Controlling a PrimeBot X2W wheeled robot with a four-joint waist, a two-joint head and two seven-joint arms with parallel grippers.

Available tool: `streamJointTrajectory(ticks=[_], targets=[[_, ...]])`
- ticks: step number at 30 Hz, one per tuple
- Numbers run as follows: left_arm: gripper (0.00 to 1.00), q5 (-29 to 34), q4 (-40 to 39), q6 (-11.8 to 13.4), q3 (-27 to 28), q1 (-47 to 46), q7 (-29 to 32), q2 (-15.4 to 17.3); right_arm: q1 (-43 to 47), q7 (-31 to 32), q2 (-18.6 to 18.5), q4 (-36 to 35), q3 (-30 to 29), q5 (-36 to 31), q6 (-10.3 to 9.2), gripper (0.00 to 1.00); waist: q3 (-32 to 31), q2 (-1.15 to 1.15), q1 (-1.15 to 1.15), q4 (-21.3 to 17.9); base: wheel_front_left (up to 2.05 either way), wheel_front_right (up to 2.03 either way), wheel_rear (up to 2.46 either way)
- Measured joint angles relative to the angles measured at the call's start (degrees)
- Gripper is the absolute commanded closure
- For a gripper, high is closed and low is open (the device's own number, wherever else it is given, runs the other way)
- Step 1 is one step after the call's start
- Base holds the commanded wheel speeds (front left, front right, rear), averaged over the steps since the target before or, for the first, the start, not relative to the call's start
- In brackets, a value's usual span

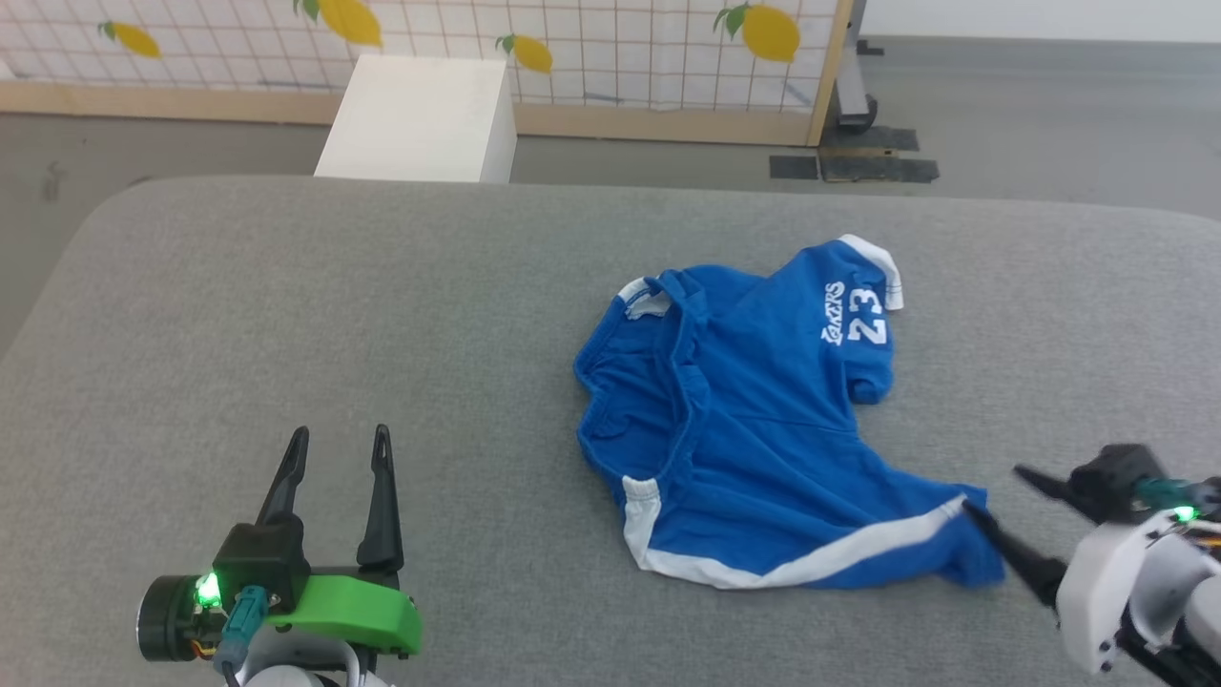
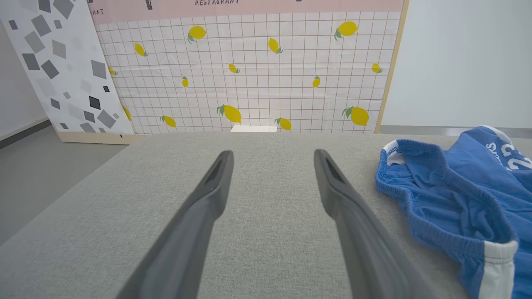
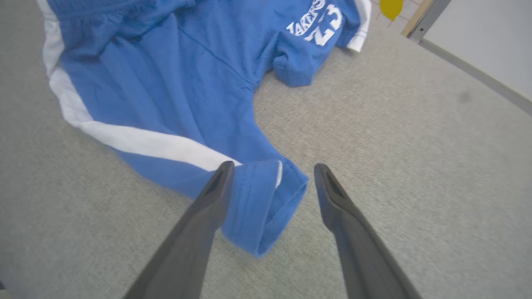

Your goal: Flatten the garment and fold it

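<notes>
While the garment lies rumpled on the grey padded surface, right of centre in the head view, both pincers stand apart.

- Garment: blue, waistband bunched and open toward the robot's left, white side stripe along the near edge, "23" print on the far leg.
- Right gripper: fingers spread, nothing clamped. The turned-over hem corner of the near leg lies below them, partly behind the left-hand finger in the right wrist view.
- Left gripper: fingers spread, raised over bare surface, well clear of the waistband.
- Background: white box, lemon-print panel.
</notes>
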Motion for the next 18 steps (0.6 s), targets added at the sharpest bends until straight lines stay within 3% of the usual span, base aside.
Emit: streamJointTrajectory(ticks=[6,10,15,18], targets=[[0.0,1.3,0.0,-2.16,-0.88,-1.43,0.0,2.59,7.47,-5.31,3.83,-2.79,-18.6,-8.35,0.0,0.0,-1.47,0.0,0.0,-1.76,0.0,0.0,0.0],[0.0,1.25,0.38,-4.03,-3.19,-6.19,0.0,5.58,13.24,-8.05,10.91,-6.88,-31.38,-16.78,0.0,0.0,-1.59,0.0,0.0,-2.91,0.0,0.0,0.0],[0.0,-2.55,4.7,-5.03,-12.95,-13.32,2.86,11.18,20.43,-9.18,21.3,-12.58,-42.06,-26.31,0.0,0.0,-0.98,0.0,0.0,-3.53,0.0,0.0,0.0],[0.0,-9.56,5.71,-5.05,-24.52,-19.98,10.15,17.29,22.92,-9.16,26.15,-15.12,-44.5,-30.75,0.0,0.0,-0.43,0.0,0.0,-3.86,0.0,0.0,0.0]])
